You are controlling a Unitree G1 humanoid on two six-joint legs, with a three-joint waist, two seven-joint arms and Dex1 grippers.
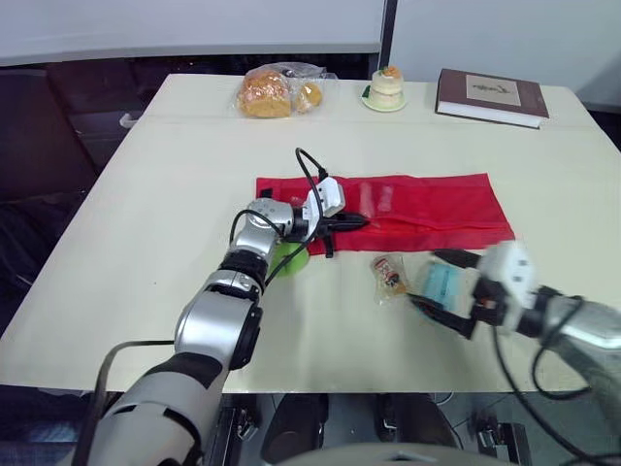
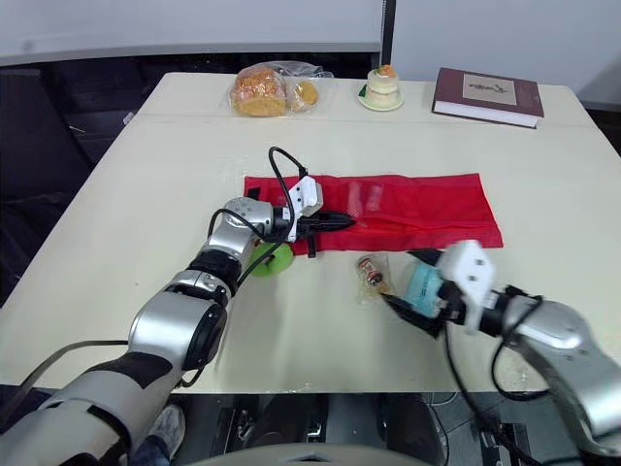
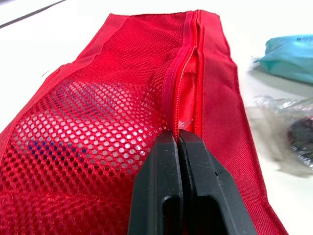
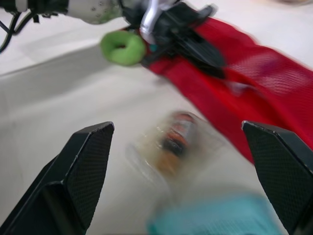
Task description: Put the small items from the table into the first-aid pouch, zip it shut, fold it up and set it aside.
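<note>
A red mesh first-aid pouch (image 1: pixel 427 209) lies flat across the middle of the table. Its zip (image 3: pixel 188 83) gapes a little near my left gripper (image 1: pixel 361 222), which is shut on the pouch's left end beside the zip. A green ring (image 1: pixel 289 257) lies under my left forearm. In front of the pouch lies a clear packet (image 1: pixel 390 275) with a small dark item inside. Just right of it, my right gripper (image 2: pixel 403 280) is open, with a teal packet (image 2: pixel 424 283) between its widely spread fingers (image 4: pixel 83 161).
Along the table's far edge stand a bag of bread (image 1: pixel 272 92), a small cake on a plate (image 1: pixel 385 87) and a dark red book (image 1: pixel 490 95). The table's front edge (image 1: pixel 340 388) runs close below my right gripper.
</note>
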